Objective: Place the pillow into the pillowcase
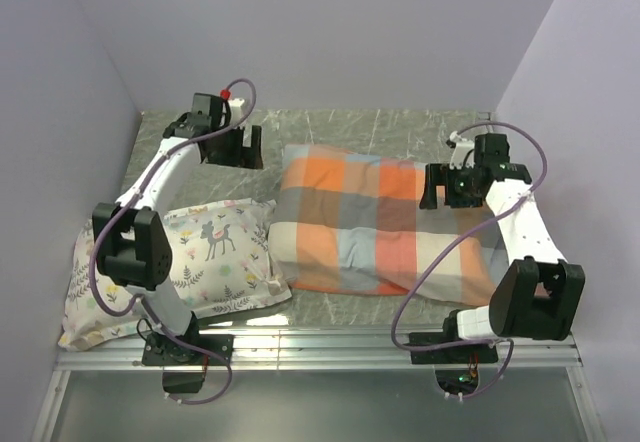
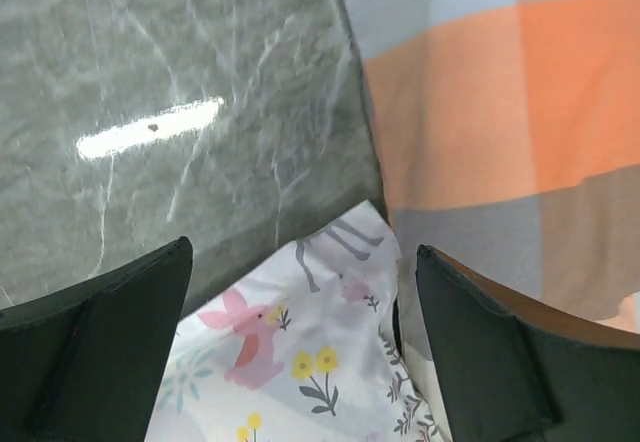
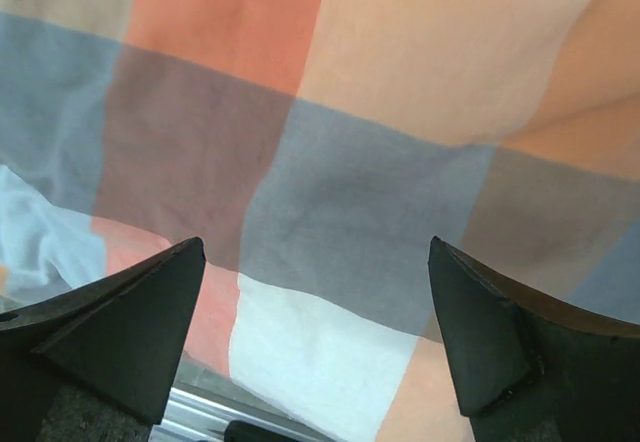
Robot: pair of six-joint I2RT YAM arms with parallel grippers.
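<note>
The pillowcase lies plump in the middle of the table, a soft rectangle in big orange, peach, grey-blue and cream checks, with its long sides running from 9 to 3 o'clock. I cannot make out the pillow apart from the cloth.

My left gripper hangs at 10 o'clock from the case, off its far left corner. Its jaws are spread wide with nothing between them. My right gripper hangs over the case's 3 o'clock end, jaws equally released and gripping nothing.

At 8 o'clock from the case, touching its near left corner, lies a white printed pillow.

From above, a grey deer, sprigs, yellow flowers and pink shapes show on that print. My left wrist view shows a pink rabbit and yellow flowers on it, directly under my left gripper, with the case's edge at 2 o'clock and bare grey-green marble at 10 o'clock.

My right wrist view is filled almost entirely with checks beneath my right gripper. A strip of metal rail shows at 7 o'clock, the same rail that runs along the table's near edge from above.
</note>
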